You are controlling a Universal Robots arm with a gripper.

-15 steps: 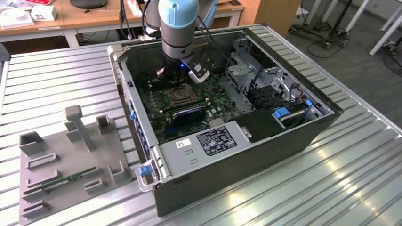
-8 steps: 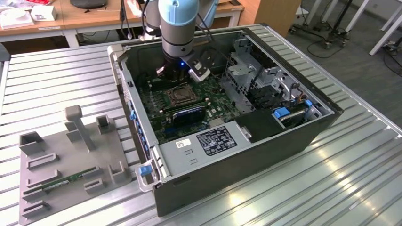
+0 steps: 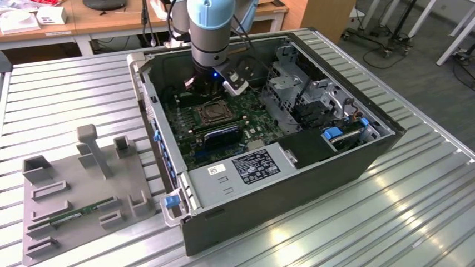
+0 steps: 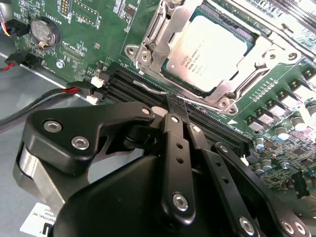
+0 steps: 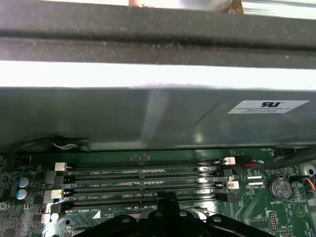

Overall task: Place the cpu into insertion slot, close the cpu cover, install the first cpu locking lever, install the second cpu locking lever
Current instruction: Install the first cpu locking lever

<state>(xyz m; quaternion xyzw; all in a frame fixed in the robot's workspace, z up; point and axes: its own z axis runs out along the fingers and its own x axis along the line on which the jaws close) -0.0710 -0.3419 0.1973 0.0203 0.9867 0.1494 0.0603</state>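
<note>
The cpu point(image 4: 207, 49) lies flat in the insertion slot point(image 3: 213, 113) on the green board. The silvery cpu cover point(image 4: 146, 43) is folded down around it, framing its metal top. A thin wire locking lever point(image 4: 148, 89) runs along the socket's near edge. In the second wrist view my gripper point(image 4: 177, 101) is shut, its black fingertips point(image 4: 171, 106) pressed together right at this lever; I cannot tell whether the wire is pinched between them. In the exterior view the arm point(image 3: 211, 33) reaches down into the open computer case just behind the socket. The fingertips point(image 5: 168, 197) also hang over the memory slots.
Black memory slots point(image 5: 143, 180) lie between the gripper and the case wall point(image 5: 148, 118). A coin battery point(image 4: 43, 30) and red and black cables point(image 4: 59, 94) sit nearby. A metal drive cage point(image 3: 297, 89) stands on the exterior view's right. A grey fixture point(image 3: 74, 189) holds a memory stick point(image 3: 78, 214) outside the case.
</note>
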